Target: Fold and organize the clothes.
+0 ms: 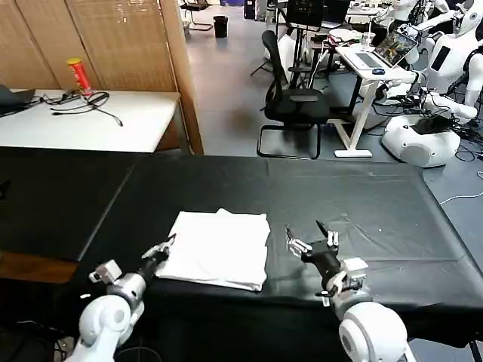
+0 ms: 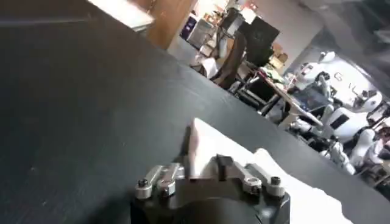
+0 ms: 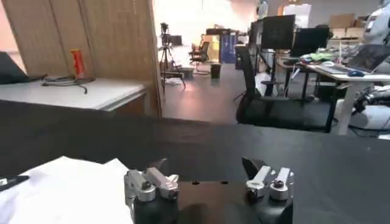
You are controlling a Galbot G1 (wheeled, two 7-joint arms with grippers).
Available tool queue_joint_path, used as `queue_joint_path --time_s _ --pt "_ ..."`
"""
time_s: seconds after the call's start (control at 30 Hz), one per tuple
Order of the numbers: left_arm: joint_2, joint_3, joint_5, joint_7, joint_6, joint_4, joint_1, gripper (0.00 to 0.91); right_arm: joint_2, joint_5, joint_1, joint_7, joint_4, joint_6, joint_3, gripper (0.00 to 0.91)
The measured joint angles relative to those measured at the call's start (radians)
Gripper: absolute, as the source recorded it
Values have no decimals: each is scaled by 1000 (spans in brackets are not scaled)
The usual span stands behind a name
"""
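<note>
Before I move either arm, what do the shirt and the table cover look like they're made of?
The shirt looks like soft white woven or knit fabric, probably cotton: matte, folded flat, with limp, slightly rumpled edges. The table cover looks like thin black cloth or a synthetic sheet: mostly matte, with faint creases and a slight sheen near the right gripper. The left gripper sits at the shirt's near left corner.

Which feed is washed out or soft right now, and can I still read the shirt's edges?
Head view: even light, the T-shirt edges crisp on the black table cover. Left wrist view: soft, shirt blown white beside the left end effector. Right wrist view: bright glare in the room behind, right end effector open.
</note>
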Motion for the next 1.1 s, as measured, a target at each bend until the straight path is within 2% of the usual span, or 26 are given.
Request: queue_joint_path --time_s 0.23,0.33,0.77,0.9,1.03,1.07,1.1 --pt "79 -20 295 30 8 -66 -2 0 -9 4 -11 0 1 0 33 878" --pt "146 -48 353 28 16 -98 -12 0 -8 4 -7 1 -9 0 37 878" --pt "530 -242 406 23 32 -209 18 0 13 2 0 3 -30 3 21 878" --pt "556 -244 383 -23 51 -273 11 0 22 -2 -10 3 -27 9 12 878" --pt "505 -149 414 -54 41 -306 -4 0 24 -18 -27 2 -12 11 8 878" --pt "481 -114 429 -56 34 -306 -10 546 24 -21 -31 1 -9 11 7 878" --pt "453 -75 447 -58 29 -303 -15 878 23 -22 -34 1 -6 10 7 878"
